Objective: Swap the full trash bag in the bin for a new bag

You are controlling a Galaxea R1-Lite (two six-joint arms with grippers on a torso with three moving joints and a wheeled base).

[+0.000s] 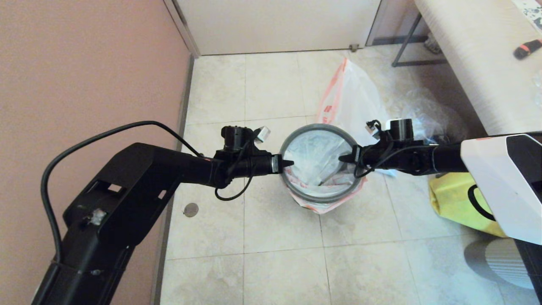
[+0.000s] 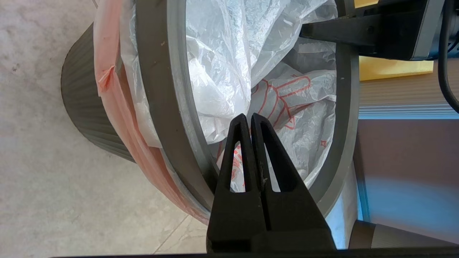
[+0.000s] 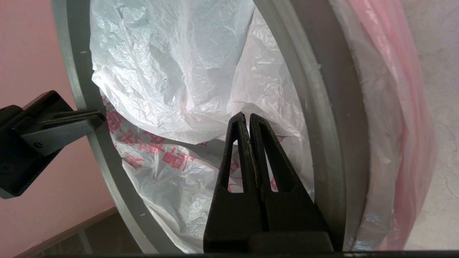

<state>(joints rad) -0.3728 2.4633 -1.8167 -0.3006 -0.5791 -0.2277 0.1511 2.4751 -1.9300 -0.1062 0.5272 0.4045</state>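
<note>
The bin (image 1: 315,202) stands on the tiled floor mid-view, its black ribbed wall (image 2: 82,107) showing under the dark grey rim ring (image 1: 322,198). The new bag (image 1: 315,159) lines the bin, and its pink edge band (image 3: 405,107) is folded out under the ring. My left gripper (image 1: 290,163) is shut and empty at the ring's left side. Opposite it, my right gripper (image 1: 342,159) is shut and empty at the ring's right side. Both tips point inward over the bag's crumpled white plastic (image 2: 222,53). The full trash bag (image 1: 351,93) stands just behind the bin.
A clear crumpled bag (image 1: 423,112) lies right of the full bag, beside a white bench (image 1: 478,63). A yellow tote (image 1: 455,199) sits on the floor under my right arm. A pink wall (image 1: 84,84) runs along the left, with a small floor drain (image 1: 191,209) near it.
</note>
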